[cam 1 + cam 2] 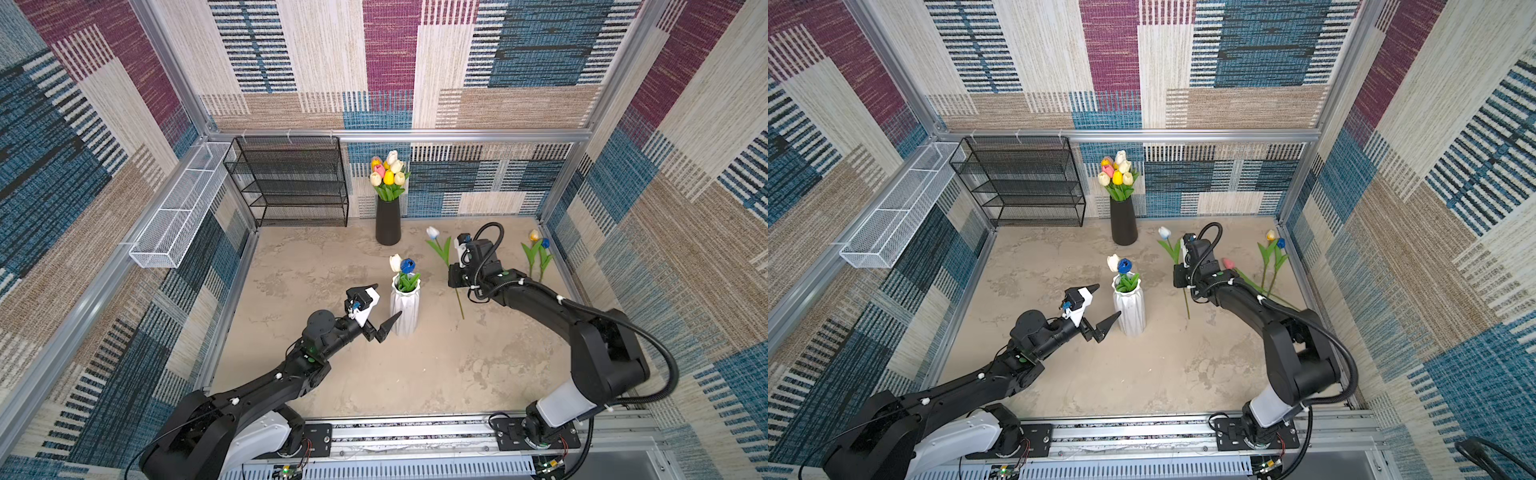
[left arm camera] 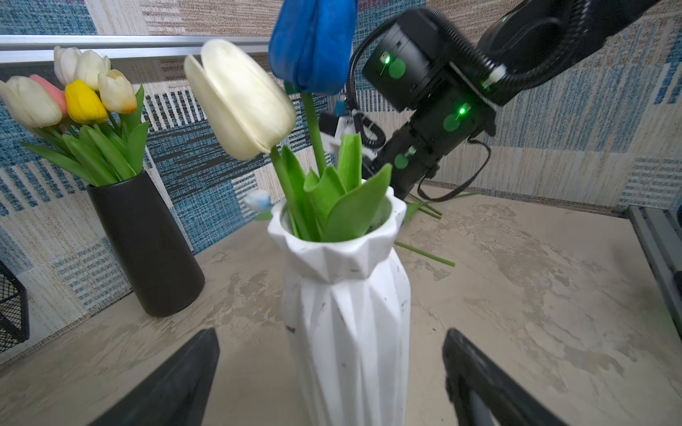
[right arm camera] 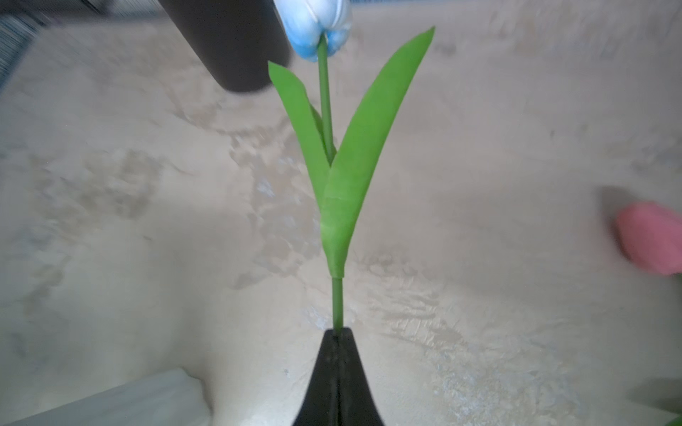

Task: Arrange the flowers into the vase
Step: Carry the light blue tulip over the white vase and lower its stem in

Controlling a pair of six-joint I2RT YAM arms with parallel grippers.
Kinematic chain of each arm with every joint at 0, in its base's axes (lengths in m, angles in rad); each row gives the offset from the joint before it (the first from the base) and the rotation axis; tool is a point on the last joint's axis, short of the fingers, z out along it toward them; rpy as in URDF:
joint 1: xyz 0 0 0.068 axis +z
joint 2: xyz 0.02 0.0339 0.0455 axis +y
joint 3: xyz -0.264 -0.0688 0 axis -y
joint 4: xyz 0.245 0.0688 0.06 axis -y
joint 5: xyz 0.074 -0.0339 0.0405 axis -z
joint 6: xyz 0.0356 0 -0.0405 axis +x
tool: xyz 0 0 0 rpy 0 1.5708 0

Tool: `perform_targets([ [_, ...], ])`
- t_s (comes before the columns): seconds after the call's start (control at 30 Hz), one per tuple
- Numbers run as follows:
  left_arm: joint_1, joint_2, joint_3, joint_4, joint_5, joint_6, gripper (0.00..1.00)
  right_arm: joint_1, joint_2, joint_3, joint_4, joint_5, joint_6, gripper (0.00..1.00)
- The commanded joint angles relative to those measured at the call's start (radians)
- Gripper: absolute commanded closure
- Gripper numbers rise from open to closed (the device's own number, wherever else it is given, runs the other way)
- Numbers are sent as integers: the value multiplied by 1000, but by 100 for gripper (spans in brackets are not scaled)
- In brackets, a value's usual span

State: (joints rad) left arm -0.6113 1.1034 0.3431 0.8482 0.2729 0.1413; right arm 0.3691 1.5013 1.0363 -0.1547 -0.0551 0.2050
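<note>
Far left, the white wire basket (image 1: 174,212) and black rack (image 1: 291,183) are well clear of your work. Your left tool (image 1: 388,299) gapes wide and grips nothing, its fingers just left of the white vase (image 1: 405,309) mid-bench (image 1: 353,374); a sideways nudge could topple that tall, narrow vase. A cream tulip (image 1: 395,262) and a blue tulip (image 1: 408,264) already stand in it, and their leaves crowd the mouth, so a new stem may snag there. The full black vase (image 1: 388,224) stands far behind, no obstacle. Your right tool (image 3: 337,335) is clamped on the bare stem of a pale blue tulip (image 3: 347,166) below its leaves; the thin stem could twist or slip. A pink tulip (image 1: 1228,263) lies under that arm, so a low sweep may drag it. Two tulips (image 1: 535,235) lie far right.
</note>
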Motion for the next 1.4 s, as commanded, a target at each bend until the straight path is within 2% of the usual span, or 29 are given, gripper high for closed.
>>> perform_targets([
  [0.0,-1,-7,12,11,23,27,3,-1,-116,-30,222,-103,32,100],
  [0.1,-1,-7,16,22,30,23,3,-1,-254,-120,488,-257,86,100],
  [0.2,-1,-5,23,15,35,22,3,-1,-324,-175,780,-416,164,100],
  [0.3,-1,-4,28,12,38,21,3,13,-309,-185,1037,-554,241,100],
  [0.43,-1,-5,34,9,40,19,3,62,-245,-185,1279,-627,286,100],
  [0.7,-1,-5,34,2,35,26,5,126,-138,-153,1464,-591,243,100],
  [0.9,0,0,28,2,33,27,6,137,-37,-143,1577,-586,271,100],
  [1.37,0,30,24,18,25,29,6,151,96,-153,1684,-566,279,100],
])
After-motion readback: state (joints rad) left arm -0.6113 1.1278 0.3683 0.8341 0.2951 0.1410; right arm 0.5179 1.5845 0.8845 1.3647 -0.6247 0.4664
